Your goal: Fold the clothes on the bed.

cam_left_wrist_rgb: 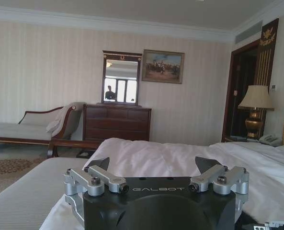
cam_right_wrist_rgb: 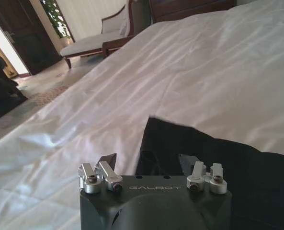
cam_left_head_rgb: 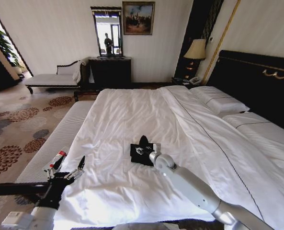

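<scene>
The clothes, a black T-shirt gathered into a small compact bundle, lie near the middle of the bed on its white sheet. My right gripper hovers right over the bundle. In the right wrist view that gripper is open, its fingertips spread just above the black cloth, and nothing sits between them. My left gripper is open and holds nothing at the bed's left edge, well apart from the shirt. The left wrist view shows it pointing level across the bed.
A grey upholstered bench runs along the bed's left side. Beyond it are patterned carpet, a pale chaise and a dark dresser under a mirror. Pillows and the dark headboard lie to the right.
</scene>
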